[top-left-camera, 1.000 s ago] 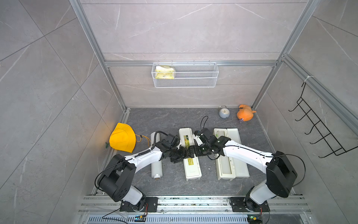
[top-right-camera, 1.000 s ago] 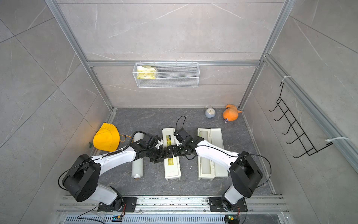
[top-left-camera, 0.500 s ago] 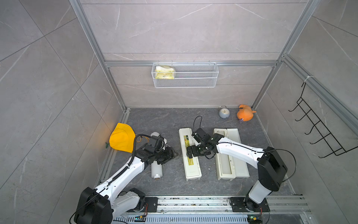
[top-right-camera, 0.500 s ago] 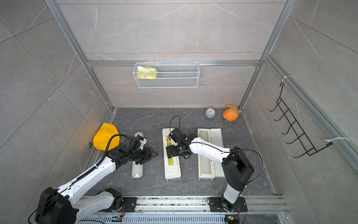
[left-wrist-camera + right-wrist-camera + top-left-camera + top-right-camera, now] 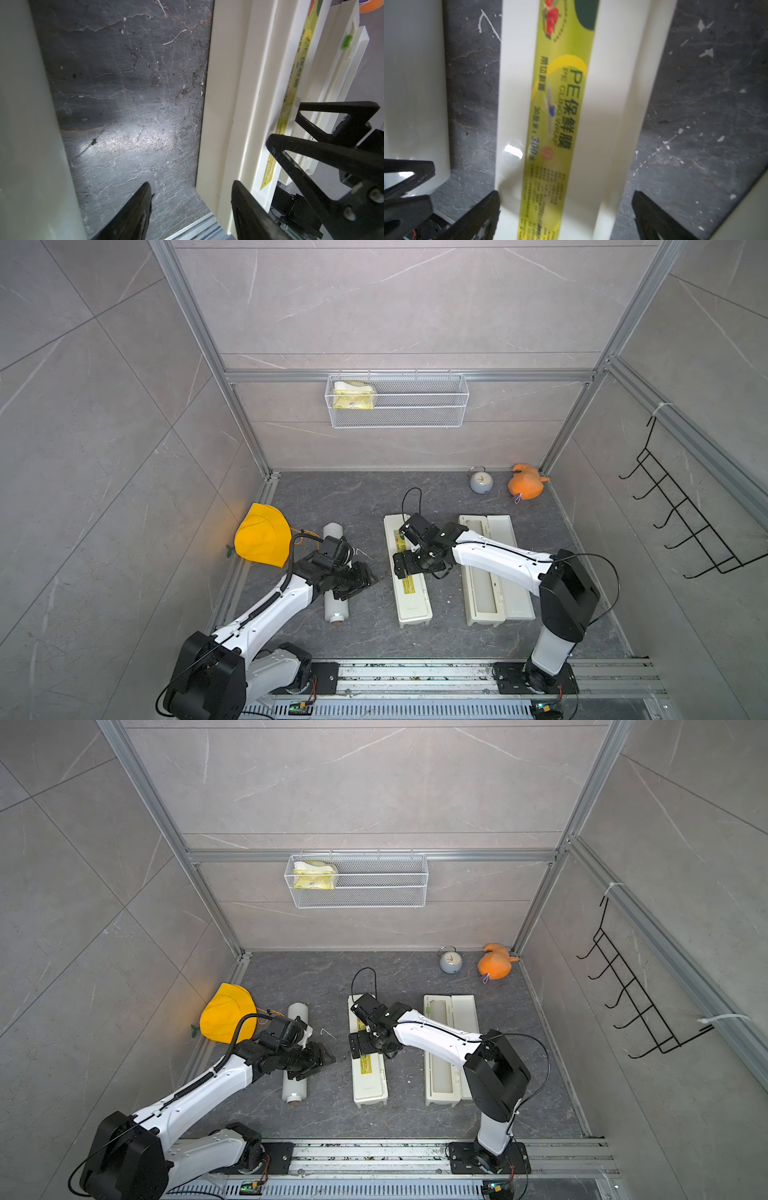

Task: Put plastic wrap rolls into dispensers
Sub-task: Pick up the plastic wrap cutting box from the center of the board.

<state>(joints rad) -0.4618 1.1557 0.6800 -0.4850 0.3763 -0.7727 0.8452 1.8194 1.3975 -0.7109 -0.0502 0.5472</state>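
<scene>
One plastic wrap roll (image 5: 336, 597) (image 5: 294, 1077) lies on the dark floor at the left; it shows as a pale wall (image 5: 25, 124) in the left wrist view. A closed dispenser (image 5: 411, 601) (image 5: 368, 1085) with a yellow-green label (image 5: 560, 104) lies in the middle. An open dispenser (image 5: 509, 572) (image 5: 463, 1019) lies to its right, with what looks like a milky roll (image 5: 438, 1052) in its trough. My left gripper (image 5: 370, 576) (image 5: 191, 187) is open and empty, low between the loose roll and the closed dispenser. My right gripper (image 5: 397, 570) (image 5: 564, 195) is open wide, straddling the closed dispenser.
A yellow cap (image 5: 262, 539) lies by the left wall. A small clock (image 5: 481, 481) and an orange plush (image 5: 525, 487) sit at the back right. A wire basket (image 5: 415, 414) hangs on the back wall, black hooks (image 5: 685, 531) on the right wall. The arms' rail (image 5: 415, 672) runs along the front.
My left gripper has drawn back from the closed dispenser toward the loose roll and narrowed its jaws. My right gripper has stayed over the closed dispenser, open wide.
</scene>
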